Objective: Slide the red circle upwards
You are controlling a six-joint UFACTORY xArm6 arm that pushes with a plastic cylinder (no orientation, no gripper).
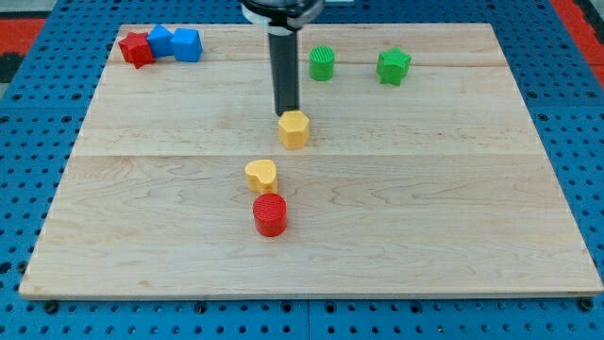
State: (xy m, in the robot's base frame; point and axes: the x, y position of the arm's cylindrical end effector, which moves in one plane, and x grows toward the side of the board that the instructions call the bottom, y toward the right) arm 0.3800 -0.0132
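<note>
The red circle [270,214] stands on the wooden board [453,208] below its middle. A yellow heart [261,174] lies just above it, nearly touching. A yellow hexagon [294,128] sits further up. My tip [287,112] stands right at the top edge of the yellow hexagon, well above the red circle, with the dark rod rising to the view's top.
A red star [137,48] and two blue blocks [161,41] [187,44] cluster at the board's top left. A green circle [323,62] and a green star [394,66] stand at the top right of centre. Blue pegboard surrounds the board.
</note>
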